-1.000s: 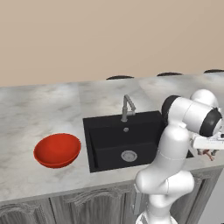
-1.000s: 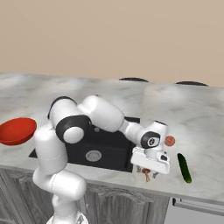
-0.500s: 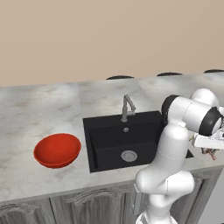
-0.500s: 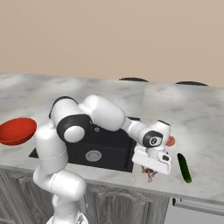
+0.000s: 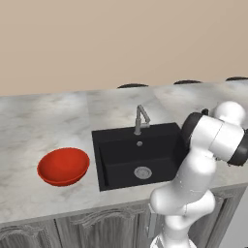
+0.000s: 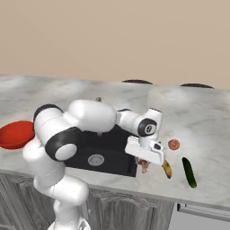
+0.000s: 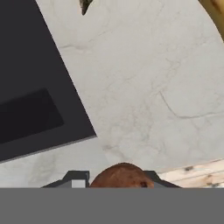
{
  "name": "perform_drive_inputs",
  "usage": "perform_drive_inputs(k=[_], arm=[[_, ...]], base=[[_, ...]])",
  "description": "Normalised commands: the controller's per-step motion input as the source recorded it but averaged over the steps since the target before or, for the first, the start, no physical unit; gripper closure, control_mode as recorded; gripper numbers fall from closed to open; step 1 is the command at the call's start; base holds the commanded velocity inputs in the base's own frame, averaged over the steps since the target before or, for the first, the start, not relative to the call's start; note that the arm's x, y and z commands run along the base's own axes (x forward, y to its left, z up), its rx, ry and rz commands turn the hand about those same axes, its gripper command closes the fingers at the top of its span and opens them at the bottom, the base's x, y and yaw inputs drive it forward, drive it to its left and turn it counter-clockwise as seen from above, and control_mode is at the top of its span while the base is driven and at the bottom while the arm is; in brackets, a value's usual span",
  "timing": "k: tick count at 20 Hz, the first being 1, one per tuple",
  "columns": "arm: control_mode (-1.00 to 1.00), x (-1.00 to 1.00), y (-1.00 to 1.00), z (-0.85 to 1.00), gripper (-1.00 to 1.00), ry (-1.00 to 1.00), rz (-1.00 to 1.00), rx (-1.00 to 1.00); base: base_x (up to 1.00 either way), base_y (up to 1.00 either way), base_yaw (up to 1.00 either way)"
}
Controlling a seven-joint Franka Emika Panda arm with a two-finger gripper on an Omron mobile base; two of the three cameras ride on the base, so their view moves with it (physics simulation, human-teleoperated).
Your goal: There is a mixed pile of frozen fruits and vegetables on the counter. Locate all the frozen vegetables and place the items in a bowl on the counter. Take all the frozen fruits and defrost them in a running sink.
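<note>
My gripper (image 6: 144,164) hangs just above the counter (image 6: 206,134), right of the sink (image 6: 103,150), shut on the small tan mushroom (image 6: 144,166). In the hand view the mushroom's brown cap (image 7: 122,175) sits between my gripper's (image 7: 114,178) two dark tips. The yellow banana (image 6: 166,169) lies just right of the hand, and its end shows at the hand view's top right (image 7: 216,11). The red fruit (image 6: 174,144) and the dark green cucumber (image 6: 189,172) lie further right. The red bowl (image 5: 63,166) stands left of the sink (image 5: 140,152).
A grey bent faucet (image 5: 141,118) rises behind the black basin. My white arm arches over the sink's right half. The counter's front edge runs close below the hand, with grey cabinet doors (image 5: 111,227) under it.
The fingers have closed on the mushroom. The hand has risen slightly and drawn a little left, toward the sink, taking the mushroom off the counter.
</note>
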Motion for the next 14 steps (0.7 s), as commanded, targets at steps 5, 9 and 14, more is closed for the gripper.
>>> perform_drive_inputs(k=[5, 9, 14], arm=[[-1.00, 0.12, 0.71, 0.33, 1.00, -0.14, 0.01, -0.01], [-1.00, 0.05, 0.79, 0.29, 1.00, -0.10, 0.09, -0.03], [-1.00, 0.06, 0.90, 0.14, 1.00, -0.07, 0.13, -0.03]], base=[[0.00, 0.00, 0.00], [0.00, 0.00, 0.00], [0.00, 0.00, 0.00]])
